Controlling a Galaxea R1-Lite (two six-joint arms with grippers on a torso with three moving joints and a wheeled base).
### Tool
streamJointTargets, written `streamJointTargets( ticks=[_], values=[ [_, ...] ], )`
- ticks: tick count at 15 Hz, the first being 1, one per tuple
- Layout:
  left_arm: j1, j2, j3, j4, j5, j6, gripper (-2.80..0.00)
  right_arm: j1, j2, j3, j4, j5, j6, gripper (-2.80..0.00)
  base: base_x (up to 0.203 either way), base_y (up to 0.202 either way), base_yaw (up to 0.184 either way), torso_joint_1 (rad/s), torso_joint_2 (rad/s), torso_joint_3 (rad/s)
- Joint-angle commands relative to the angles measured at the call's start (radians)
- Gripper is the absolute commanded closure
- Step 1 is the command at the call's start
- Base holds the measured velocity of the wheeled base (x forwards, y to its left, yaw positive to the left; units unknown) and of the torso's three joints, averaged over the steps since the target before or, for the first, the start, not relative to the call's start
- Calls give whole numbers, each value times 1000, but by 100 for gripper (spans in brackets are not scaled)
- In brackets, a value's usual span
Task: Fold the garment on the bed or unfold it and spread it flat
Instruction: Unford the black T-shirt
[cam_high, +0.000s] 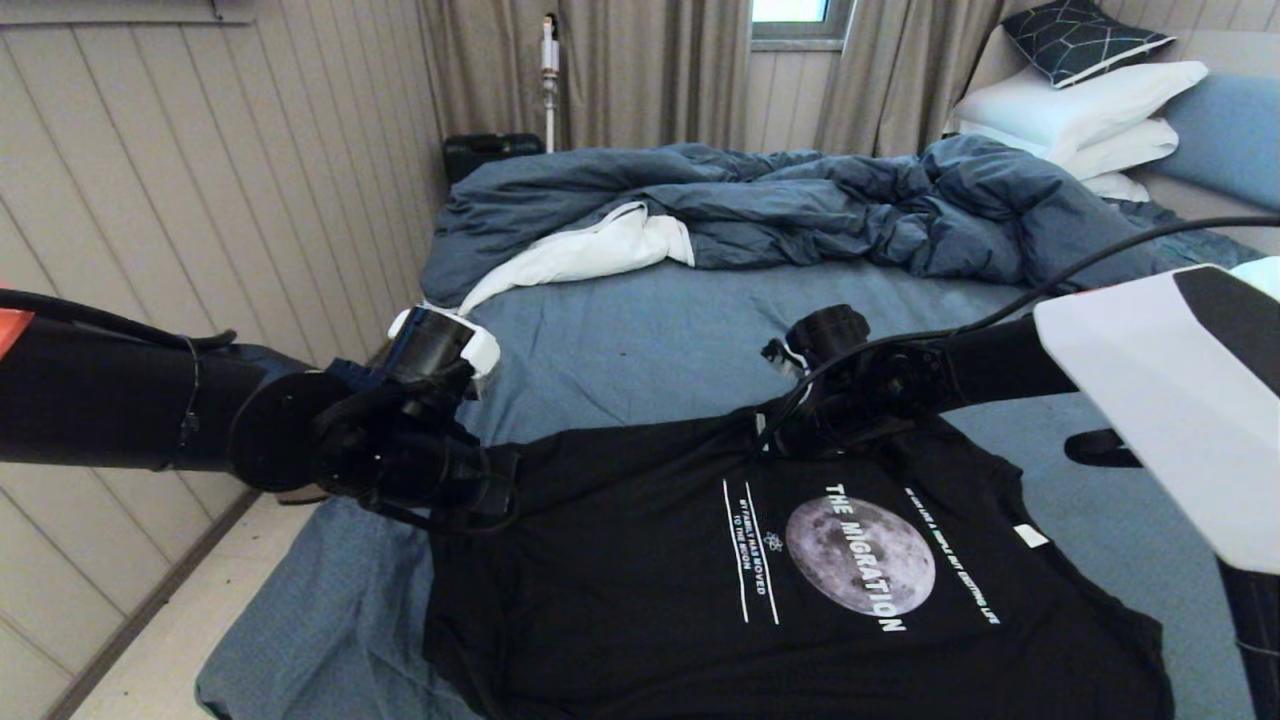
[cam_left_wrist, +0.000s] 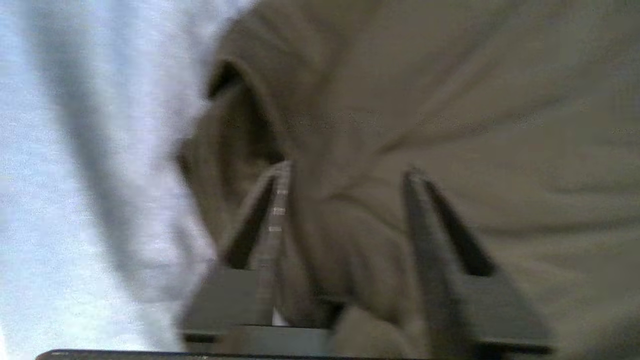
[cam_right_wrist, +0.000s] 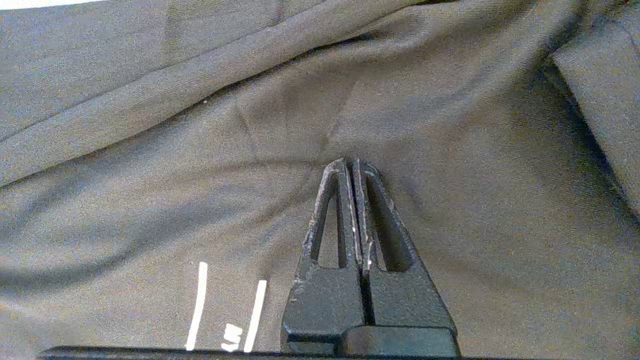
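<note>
Now the garment (cam_high: 800, 590), a black T-shirt, lies print side up on the near part of the bed (cam_high: 660, 340), and it looks close to spread flat, so this reads as the smoothing stage of the unfolding. Its long axis runs across the bed: the white neck label sits toward the robot's right and the hem end toward the left, with the moon lettering running sideways. The right gripper (cam_right_wrist: 351, 165) has its fingers pressed together, tips on the cloth above the print lines; whether a pinch of fabric sits between them I cannot tell. The left gripper (cam_left_wrist: 345, 175) hangs over the shirt's left edge with its fingers apart and bunched fabric between them, reaching back toward the palm. Next, I'd judge, one corner wants a fresh grip and a gentle outward pull, since the far edge near the right gripper is ridged up.
</note>
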Motion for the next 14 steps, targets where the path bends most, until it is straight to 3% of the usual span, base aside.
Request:
streamJointTargets(
  ticks=[1, 3, 6, 14],
  values=[
    [-2, 3, 6, -9, 31, 26, -280, 1, 0, 1, 1, 1, 1, 0, 0, 0, 0, 0, 0, 0],
    [7, 54, -2, -61, 41, 50, -280, 1, -2, 5, 0, 1, 1, 0, 0, 0, 0, 0, 0, 0],
    [33, 129, 3, -171, 124, 147, -280, -1, -4, 2, 1, 1, 1, 0, 0, 0, 0, 0, 0, 0],
    [36, 170, -23, -178, 121, 154, -280, 1, -1, 2, 0, 2, 1, 0, 0, 0, 0, 0, 0, 0]
  ],
)
